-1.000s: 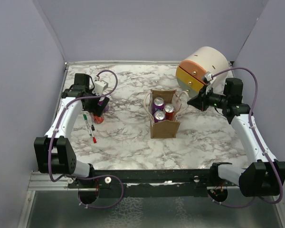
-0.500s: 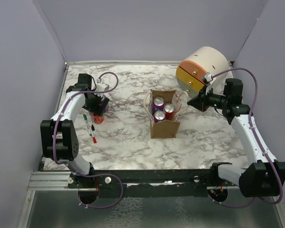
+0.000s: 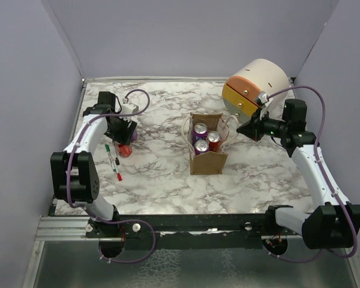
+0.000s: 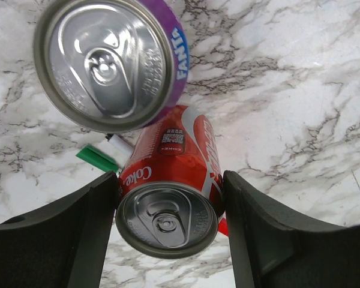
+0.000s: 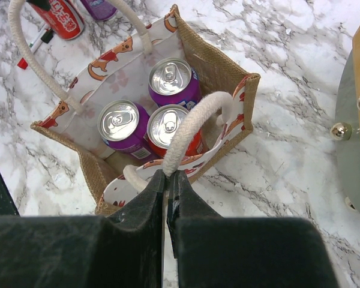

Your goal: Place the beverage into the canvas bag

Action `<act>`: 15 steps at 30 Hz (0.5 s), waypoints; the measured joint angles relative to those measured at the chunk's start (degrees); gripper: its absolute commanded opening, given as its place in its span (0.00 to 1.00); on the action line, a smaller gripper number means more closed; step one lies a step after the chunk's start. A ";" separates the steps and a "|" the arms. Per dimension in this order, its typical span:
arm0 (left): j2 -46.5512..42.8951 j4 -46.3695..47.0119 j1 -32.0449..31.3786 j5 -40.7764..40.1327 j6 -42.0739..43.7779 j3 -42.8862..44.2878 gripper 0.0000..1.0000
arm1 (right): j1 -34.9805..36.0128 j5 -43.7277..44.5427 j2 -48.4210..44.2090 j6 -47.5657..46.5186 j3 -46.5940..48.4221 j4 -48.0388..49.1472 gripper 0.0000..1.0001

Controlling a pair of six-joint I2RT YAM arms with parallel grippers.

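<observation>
Red Coke can (image 4: 168,204) sits on bench (image 4: 300,90) at left, well apart from canvas bag (image 3: 208,161), with purple Fanta can (image 4: 108,66) just beside it. Left jaws clamped on either side of Coke can, so this looks like the grasp step. Right jaws clenched on bag's pale handle (image 5: 192,129); three cans (image 5: 119,123) inside. Next: lift Coke can without nudging Fanta, carry to bag

The left arm (image 3: 84,141) reaches up the left side to the far left and bends at the elbow. Its wrist points the left gripper (image 4: 170,183) straight down, with the fingers (image 4: 78,228) closed on the Coke can. The right arm (image 3: 315,165) reaches up the right side and turns in toward the middle. The right gripper (image 5: 167,175) is pinched tight on a handle (image 5: 189,129) of the canvas bag (image 5: 219,66).
</observation>
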 measured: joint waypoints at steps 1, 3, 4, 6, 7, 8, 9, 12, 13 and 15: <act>-0.15 -0.46 0.00 0.26 0.02 0.00 0.23 | 0.00 0.00 0.00 0.00 0.00 0.00 0.01; -0.98 -1.97 0.02 1.14 0.33 0.00 0.13 | 0.00 -0.09 0.00 0.00 0.00 0.00 0.01; -1.88 -2.93 0.00 1.57 0.59 0.00 0.08 | 0.00 -0.20 0.00 0.00 0.00 0.00 0.01; -4.35 -4.85 0.00 2.71 1.07 0.07 0.00 | 0.00 -0.46 0.00 0.00 0.00 0.00 0.01; -5.66 -5.88 0.00 3.28 1.33 0.31 0.00 | 0.00 -0.68 0.02 -0.02 0.00 0.00 0.01; -7.48 -7.26 0.00 4.17 1.68 1.01 0.00 | -0.02 -0.92 0.02 -0.02 0.00 0.00 0.01; -8.85 -8.26 0.00 4.85 1.84 1.79 0.00 | 0.00 -1.38 0.02 -0.04 0.00 0.00 0.01; -12.59 -11.50 0.00 8.52 2.16 7.08 0.00 | 0.00 -2.23 0.17 -0.11 0.00 0.00 0.01; -13.60 -11.78 -0.02 9.92 2.19 8.90 0.00 | -0.02 -2.54 0.28 -0.11 0.00 0.00 0.01; -15.41 -12.11 -0.22 13.38 2.16 12.61 0.00 | -0.02 -2.97 0.57 -0.11 0.00 0.00 0.01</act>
